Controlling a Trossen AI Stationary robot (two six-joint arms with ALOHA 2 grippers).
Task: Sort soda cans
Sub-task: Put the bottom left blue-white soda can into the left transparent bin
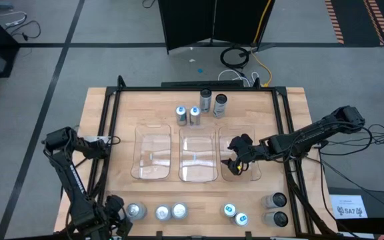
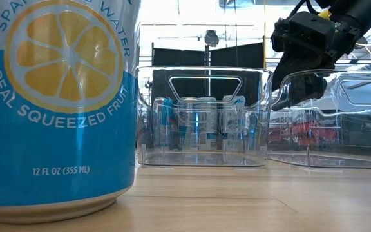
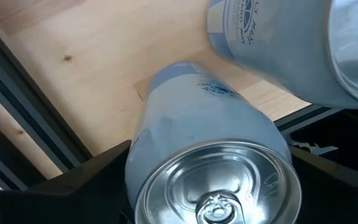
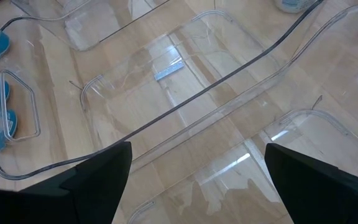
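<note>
Three clear bins sat side by side in the middle of the table [image 1: 112,133]: the left bin [image 1: 152,155], the middle bin [image 1: 198,157] and the right bin [image 1: 242,160].

The right claw [image 1: 235,160] hung over the right bin with its fingers spread apart and nothing between them; its wrist view showed clear bin walls and wood below, with parts of cans at the edges.

The left claw [image 1: 122,212] was down at the front left corner of the table, its fingers wide on either side of a silver-topped can [image 3: 210,168]. Whether they pressed on the can could not be told. A second pale can [image 3: 272,43] stood just beside it.

Along the front edge stood two more silver-topped cans [image 1: 171,212], then two blue-topped cans [image 1: 235,214], and near the front right corner two dark cans [image 1: 276,209].

Near the back edge stood two blue-topped cans [image 1: 188,115] and, just beside them, two dark cans [image 1: 213,103].
</note>
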